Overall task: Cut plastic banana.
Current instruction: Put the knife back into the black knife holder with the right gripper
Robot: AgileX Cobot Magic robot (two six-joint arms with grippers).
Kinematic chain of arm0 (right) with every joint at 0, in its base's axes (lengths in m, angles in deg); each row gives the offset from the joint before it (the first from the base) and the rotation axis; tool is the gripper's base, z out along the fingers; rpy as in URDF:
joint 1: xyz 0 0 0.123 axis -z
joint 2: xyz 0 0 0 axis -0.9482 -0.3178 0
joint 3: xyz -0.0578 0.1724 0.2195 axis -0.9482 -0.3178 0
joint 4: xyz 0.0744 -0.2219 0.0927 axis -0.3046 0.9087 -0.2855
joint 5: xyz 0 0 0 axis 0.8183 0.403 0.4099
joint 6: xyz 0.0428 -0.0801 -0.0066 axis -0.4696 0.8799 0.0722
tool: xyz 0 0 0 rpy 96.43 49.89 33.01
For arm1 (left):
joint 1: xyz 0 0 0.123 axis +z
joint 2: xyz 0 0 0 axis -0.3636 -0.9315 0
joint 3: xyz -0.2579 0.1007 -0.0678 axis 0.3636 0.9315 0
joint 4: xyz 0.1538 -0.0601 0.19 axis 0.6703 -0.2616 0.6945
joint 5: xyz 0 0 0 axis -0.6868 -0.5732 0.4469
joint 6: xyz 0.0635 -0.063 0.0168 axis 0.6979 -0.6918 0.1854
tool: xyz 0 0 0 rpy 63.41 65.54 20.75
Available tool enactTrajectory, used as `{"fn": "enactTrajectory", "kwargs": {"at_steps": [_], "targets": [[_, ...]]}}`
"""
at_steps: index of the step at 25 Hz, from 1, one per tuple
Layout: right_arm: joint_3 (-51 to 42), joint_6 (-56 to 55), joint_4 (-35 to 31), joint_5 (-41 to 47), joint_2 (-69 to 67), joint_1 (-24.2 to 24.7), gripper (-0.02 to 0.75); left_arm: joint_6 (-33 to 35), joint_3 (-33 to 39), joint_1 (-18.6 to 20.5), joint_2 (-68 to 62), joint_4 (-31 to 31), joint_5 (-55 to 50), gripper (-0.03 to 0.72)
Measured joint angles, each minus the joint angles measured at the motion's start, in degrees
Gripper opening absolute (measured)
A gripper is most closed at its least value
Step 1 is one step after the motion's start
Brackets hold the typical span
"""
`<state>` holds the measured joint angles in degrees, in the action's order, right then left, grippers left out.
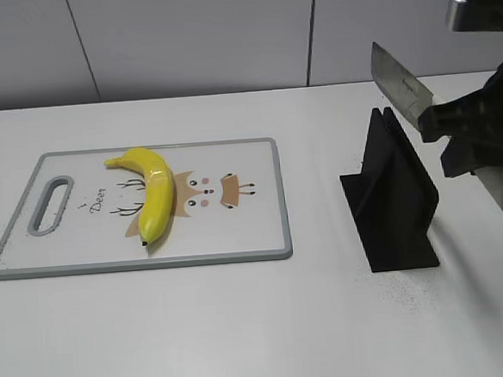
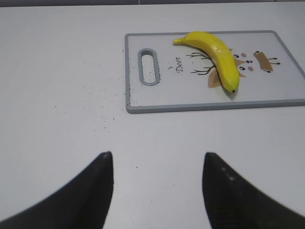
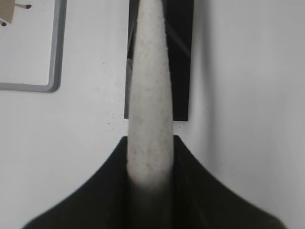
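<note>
Holding knife (image 1: pixel 404 87) clamped in right hand (image 1: pixel 454 127), above stand (image 1: pixel 395 200); left hand (image 2: pixel 157 186) apart, idle; plastic banana (image 1: pixel 151 191) uncut on board (image 1: pixel 254 231).

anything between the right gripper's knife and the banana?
Only the black knife stand, which sits just below and left of the right gripper holding the knife. Past it, bare table up to the cutting board with the plastic banana.

The exterior view looks down at a slant across the table (image 1: pixel 244 327) toward the rear wall. The left wrist view looks forward and downward. The right wrist view looks steeply down, close. All three views share the cutting board (image 1: pixel 264 239) (image 2: pixel 200 106) (image 3: pixel 52 71).
</note>
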<state>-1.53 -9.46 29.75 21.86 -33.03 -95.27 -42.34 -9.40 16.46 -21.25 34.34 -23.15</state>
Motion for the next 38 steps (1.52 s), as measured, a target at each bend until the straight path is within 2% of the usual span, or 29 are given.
{"fn": "enactTrajectory", "kwargs": {"at_steps": [6,38], "targets": [[0.0,-1.22,1.11,-0.04,0.0,0.0,0.163,0.0,0.0,0.0,0.0,0.0,0.04,0.58],[0.0,1.27,-3.42,0.37,-8.38,0.0,0.163,-0.16,0.0,0.0,0.0,0.0,0.04,0.58]]}}
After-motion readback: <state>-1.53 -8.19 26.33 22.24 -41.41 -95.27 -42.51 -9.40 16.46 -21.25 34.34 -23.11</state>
